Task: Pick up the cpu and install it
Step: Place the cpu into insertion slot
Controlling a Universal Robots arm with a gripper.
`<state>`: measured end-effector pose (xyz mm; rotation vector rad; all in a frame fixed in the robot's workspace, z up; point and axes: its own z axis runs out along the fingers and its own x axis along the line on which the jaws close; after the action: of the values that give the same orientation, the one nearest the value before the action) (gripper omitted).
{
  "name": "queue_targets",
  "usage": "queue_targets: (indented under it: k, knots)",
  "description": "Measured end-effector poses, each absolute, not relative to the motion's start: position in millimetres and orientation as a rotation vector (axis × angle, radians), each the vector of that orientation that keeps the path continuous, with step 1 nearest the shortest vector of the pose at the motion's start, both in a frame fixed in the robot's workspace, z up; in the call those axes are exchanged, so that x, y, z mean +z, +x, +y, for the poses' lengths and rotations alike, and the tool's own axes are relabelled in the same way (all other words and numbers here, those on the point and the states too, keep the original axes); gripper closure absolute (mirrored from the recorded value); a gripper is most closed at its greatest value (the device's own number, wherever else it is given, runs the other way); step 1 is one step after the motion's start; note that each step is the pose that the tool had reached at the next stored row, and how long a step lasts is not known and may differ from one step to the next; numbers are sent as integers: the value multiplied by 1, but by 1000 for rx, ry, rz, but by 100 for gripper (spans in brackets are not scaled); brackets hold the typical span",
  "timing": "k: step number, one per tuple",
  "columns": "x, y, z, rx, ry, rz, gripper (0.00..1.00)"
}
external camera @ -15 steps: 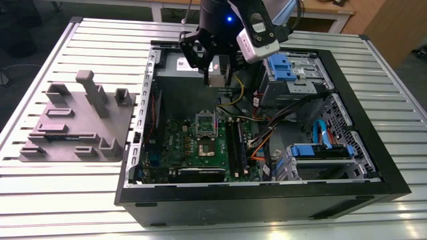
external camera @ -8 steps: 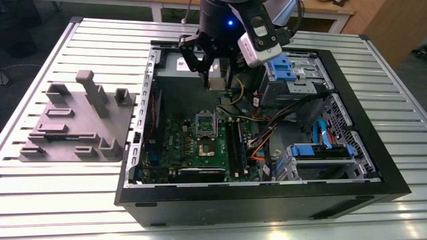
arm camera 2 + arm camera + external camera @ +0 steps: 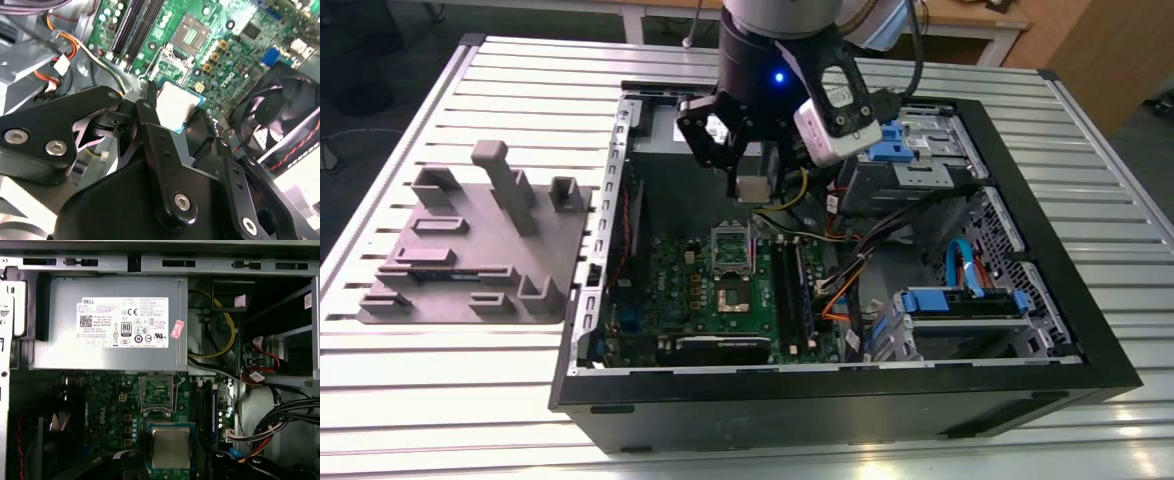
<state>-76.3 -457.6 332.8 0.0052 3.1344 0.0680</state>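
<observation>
Wrist: black cylindrical housing (image 3: 761, 55) with a blue indicator light (image 3: 778, 77), under a silver-grey arm segment (image 3: 774, 12). White box-shaped camera module (image 3: 834, 118). Black gripper (image 3: 754, 180): matte black link plates (image 3: 60, 125), silver socket-head screws (image 3: 182, 201).

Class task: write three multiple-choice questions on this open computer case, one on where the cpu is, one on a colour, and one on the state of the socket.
1. Where is the cpu?
A in the socket
B held by the gripper above the motherboard
C on the table outside the case

2. What colour is the motherboard?
A green
B red
C white

3. The socket is:
A covered by a cooler
B filled with a chip
C empty

Answers:
1 B, the gripper clamps the chip over the board in both wrist views.
2 A, the board shows green.
3 C, its bare contacts show in the first wrist view.
</observation>
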Motion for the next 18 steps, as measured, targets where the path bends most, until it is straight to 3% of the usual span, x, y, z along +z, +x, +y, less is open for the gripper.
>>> queue_targets:
  k: [18]
  knots:
    - [319, -76, -469, 67, 5, 3134, 53]
